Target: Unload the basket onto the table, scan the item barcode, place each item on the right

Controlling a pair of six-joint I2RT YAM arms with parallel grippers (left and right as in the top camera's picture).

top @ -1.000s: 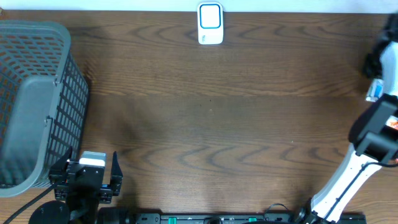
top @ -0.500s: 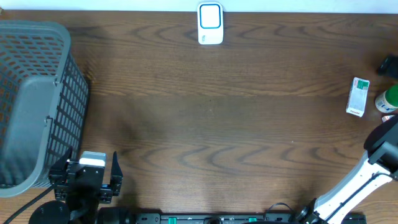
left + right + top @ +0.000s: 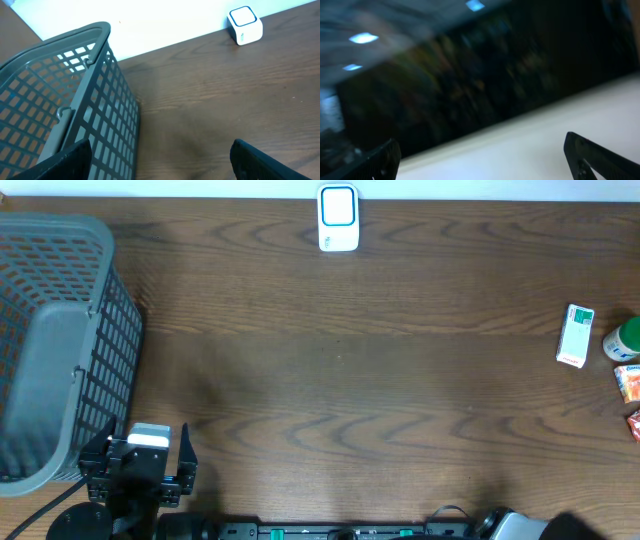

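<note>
left gripper (image 3: 147,438): jaws wide, empty, well left of the scanner (image 3: 338,218), on the near side. right gripper (image 3: 481,145): jaws wide, nothing between. white-green box (image 3: 574,335): flat on the table (image 3: 330,380), far right of the scanner.

Orange packet (image 3: 628,382), perhaps snacks, edge-cropped, right-wrist view blurred

Left gripper (image 3: 147,445) sits just beside the basket's (image 3: 120,330) near right corner, jaws apart, empty. Right gripper (image 3: 481,142): jaws wide apart, empty. Right arm (image 3: 520,526) barely visible, well right of the basket.
</note>
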